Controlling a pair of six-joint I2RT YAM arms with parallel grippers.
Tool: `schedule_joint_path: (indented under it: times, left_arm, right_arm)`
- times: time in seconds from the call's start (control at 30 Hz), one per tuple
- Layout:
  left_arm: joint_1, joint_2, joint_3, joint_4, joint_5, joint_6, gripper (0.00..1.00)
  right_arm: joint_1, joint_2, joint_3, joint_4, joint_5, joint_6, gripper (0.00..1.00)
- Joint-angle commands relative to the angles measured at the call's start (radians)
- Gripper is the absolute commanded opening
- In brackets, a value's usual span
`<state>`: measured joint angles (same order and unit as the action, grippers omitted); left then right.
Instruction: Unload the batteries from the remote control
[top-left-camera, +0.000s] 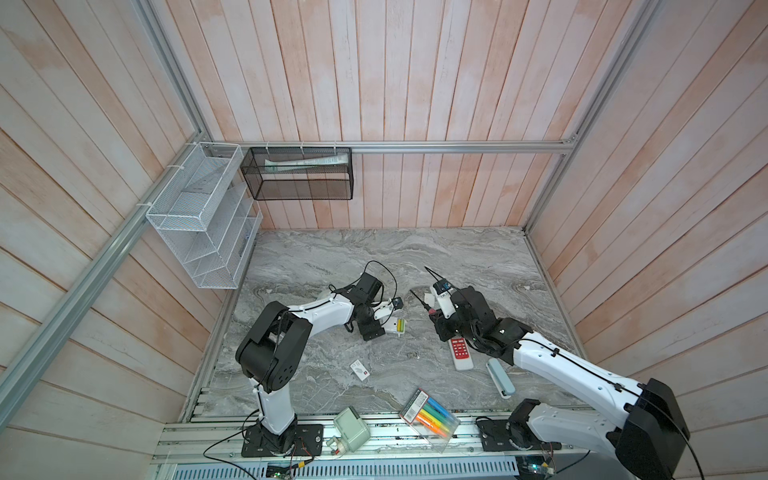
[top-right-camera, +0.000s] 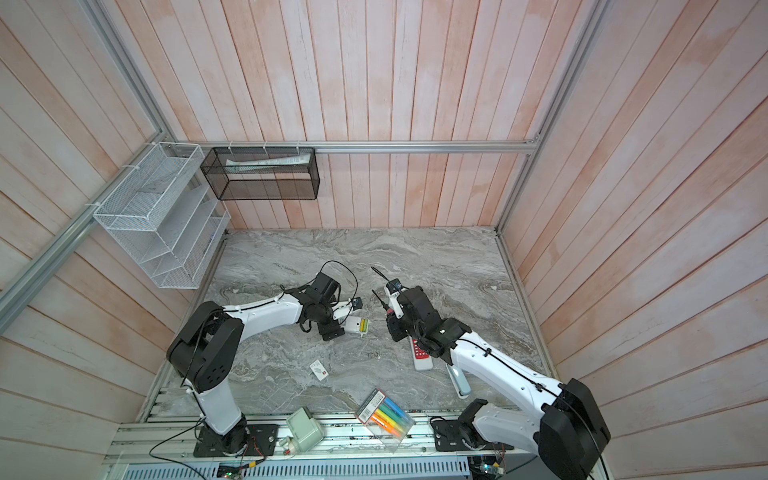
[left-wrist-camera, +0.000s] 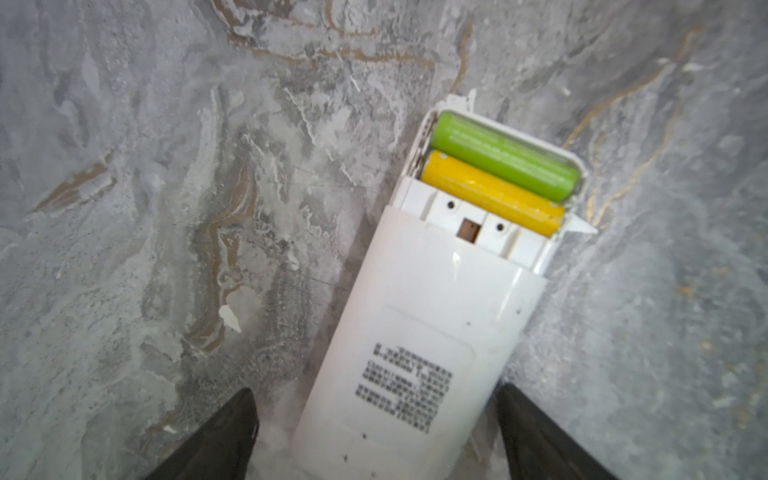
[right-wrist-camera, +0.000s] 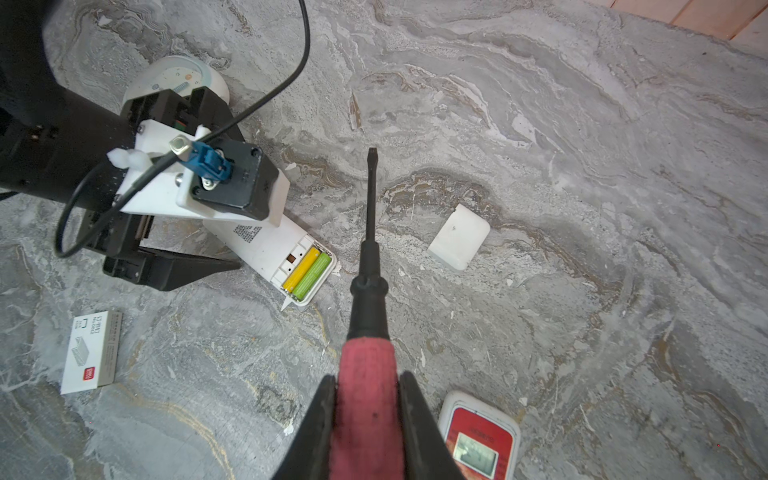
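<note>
Left wrist view: white remote control (left-wrist-camera: 419, 332) lying back-up on the grey marbled table (left-wrist-camera: 124, 208), long axis slanting from bottom centre to upper right of the frame, open battery bay at the upper-right end. Two batteries (left-wrist-camera: 498, 174) seated in the bay, side by side across the remote's width, each running from upper left to lower right: green battery (left-wrist-camera: 505, 156) nearest the end wall, yellow battery (left-wrist-camera: 492, 193) against it on the inner side. Left hand (left-wrist-camera: 374, 392) open, dark fingers (left-wrist-camera: 224, 436) on either side of the remote's lower part. Clear gap at the left-of-frame finger; contact at the other impossible to judge. Remote's lower end cut off by the frame edge. Printed label on its back too blurred to read.

Right wrist view: same remote at left centre, open end aimed at lower right, upper half hidden beneath the left arm's camera mount. Right hand (right-wrist-camera: 366, 376) clamped on the red handle of a screwdriver (right-wrist-camera: 370, 266), shaft pointing straight up the frame, tip over bare table between the remote and a small loose white panel (right-wrist-camera: 459, 237) to the right. Tip's height above the table unclear.

In both top views, remote near the table's middle, just right of the left hand, batteries only a yellow-green fleck.
</note>
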<state>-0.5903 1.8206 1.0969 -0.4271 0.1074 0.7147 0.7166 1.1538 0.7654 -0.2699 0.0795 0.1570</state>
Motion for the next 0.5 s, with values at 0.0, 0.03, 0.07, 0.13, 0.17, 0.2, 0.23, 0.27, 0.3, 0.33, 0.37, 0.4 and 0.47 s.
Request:
schedule_joint_path:
  times: [0.0, 0.03, 0.07, 0.13, 0.17, 0.2, 0.23, 0.27, 0.3, 0.33, 0.37, 0.4, 0.47]
  left_arm:
    - [-0.009, 0.015, 0.012, -0.046, -0.011, 0.013, 0.88]
    - [-0.011, 0.012, 0.007, -0.051, -0.009, 0.01, 0.87]
    - [-0.015, 0.007, 0.0, -0.055, -0.006, 0.004, 0.86]
    - [-0.021, -0.003, -0.018, -0.053, -0.002, -0.008, 0.84]
    - [-0.025, -0.007, -0.025, -0.052, -0.002, -0.016, 0.82]
    - [-0.029, -0.011, -0.031, -0.052, 0.0, -0.024, 0.8]
    - [-0.033, -0.013, -0.036, -0.051, 0.0, -0.031, 0.78]
    - [-0.034, -0.016, -0.043, -0.049, -0.001, -0.039, 0.76]
    - [-0.034, -0.019, -0.047, -0.048, -0.002, -0.047, 0.73]
    - [-0.034, -0.02, -0.051, -0.05, -0.002, -0.053, 0.71]
    - [-0.034, -0.022, -0.057, -0.05, -0.004, -0.058, 0.69]
    - [-0.034, -0.025, -0.062, -0.048, -0.01, -0.061, 0.67]
    - [-0.034, -0.028, -0.07, -0.049, -0.021, -0.064, 0.63]
  right_arm:
    - [-0.009, -0.006, -0.008, -0.013, -0.006, 0.006, 0.0]
    - [-0.011, -0.005, -0.006, -0.014, -0.009, 0.006, 0.0]
    - [-0.012, -0.002, -0.005, -0.015, -0.01, 0.004, 0.0]
    - [-0.015, 0.004, -0.005, -0.015, -0.011, 0.004, 0.0]
    - [-0.017, 0.006, -0.003, -0.015, -0.013, 0.004, 0.0]
    - [-0.017, 0.01, -0.003, -0.013, -0.014, 0.006, 0.0]
    - [-0.018, 0.013, -0.003, -0.011, -0.016, 0.006, 0.0]
    - [-0.019, 0.017, -0.001, -0.009, -0.019, 0.006, 0.0]
    - [-0.019, 0.023, -0.002, -0.007, -0.02, 0.006, 0.0]
    - [-0.02, 0.026, -0.002, -0.005, -0.022, 0.006, 0.0]
    - [-0.02, 0.03, -0.001, -0.005, -0.023, 0.006, 0.0]
    - [-0.02, 0.035, -0.002, -0.004, -0.025, 0.006, 0.0]
    - [-0.019, 0.04, 0.0, -0.001, -0.029, 0.006, 0.0]
